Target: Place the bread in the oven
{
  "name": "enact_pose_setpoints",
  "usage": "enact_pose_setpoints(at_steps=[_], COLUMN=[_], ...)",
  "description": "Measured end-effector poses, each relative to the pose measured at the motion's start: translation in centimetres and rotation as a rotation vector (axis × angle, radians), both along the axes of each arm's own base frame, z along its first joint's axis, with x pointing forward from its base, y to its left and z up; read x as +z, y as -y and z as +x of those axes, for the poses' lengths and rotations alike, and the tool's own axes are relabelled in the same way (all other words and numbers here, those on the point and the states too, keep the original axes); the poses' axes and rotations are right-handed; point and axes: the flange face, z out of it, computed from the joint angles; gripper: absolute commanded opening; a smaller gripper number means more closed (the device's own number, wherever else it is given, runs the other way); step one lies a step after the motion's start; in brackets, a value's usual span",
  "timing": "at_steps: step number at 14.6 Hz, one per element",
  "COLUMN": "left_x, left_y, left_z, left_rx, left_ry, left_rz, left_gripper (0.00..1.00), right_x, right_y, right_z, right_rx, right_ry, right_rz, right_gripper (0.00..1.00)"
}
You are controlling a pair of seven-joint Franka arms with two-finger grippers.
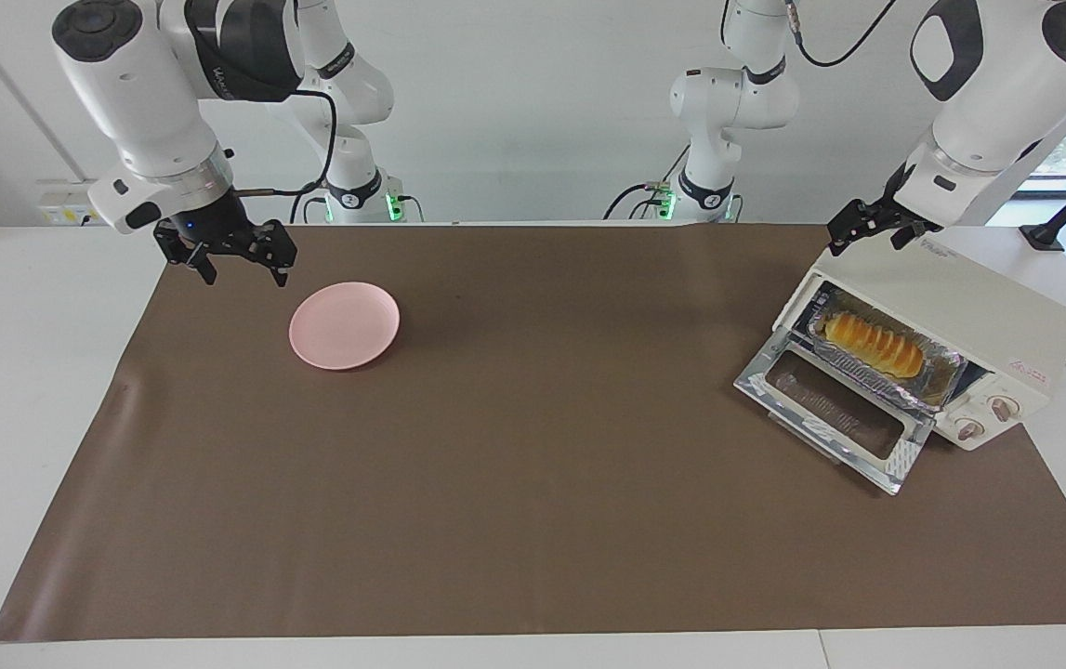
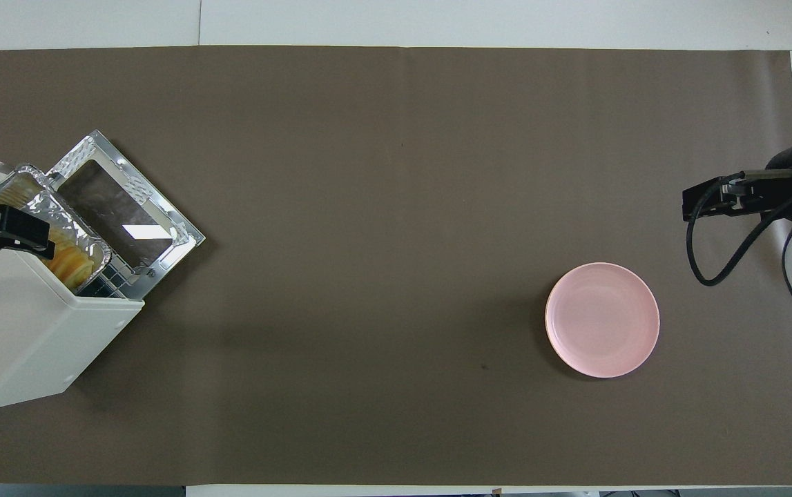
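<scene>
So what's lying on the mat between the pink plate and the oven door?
Nothing: in both views only bare brown mat runs from the pink plate to the oven and its open door.

Left hand point(image 1: 872, 232) raised at its own end, empty. Right hand point(image 1: 237, 258) raised at its end, fingers spread, empty.

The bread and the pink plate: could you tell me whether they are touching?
Apart. The facing view shows the bread in the foil tray inside the oven, while the plate lies bare at the right arm's end.
</scene>
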Motion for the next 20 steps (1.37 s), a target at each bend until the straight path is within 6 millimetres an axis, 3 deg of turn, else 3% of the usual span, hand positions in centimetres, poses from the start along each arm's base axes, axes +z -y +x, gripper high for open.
enact_pose_setpoints(at_steps=[7, 11, 20], left_x=[0.7, 0.9, 2.1], left_y=[1.8, 0.7, 0.8], left_z=[0.1, 0.4, 0.6], left_rx=[-0.077, -0.056, -0.052], left_ry=[0.038, 0.062, 0.088], left_rz=[-0.009, -0.028, -0.053], left_gripper=[1.0, 1.0, 1.0], right_x=[0.0, 0.0, 0.0], right_y=[0.0, 0.0, 0.0], right_z=[0.0, 0.0, 0.0], right_rx=[0.0, 0.0, 0.0], right_ry=[0.0, 0.0, 0.0], right_rz=[0.0, 0.0, 0.0], right_gripper=[1.0, 1.0, 1.0])
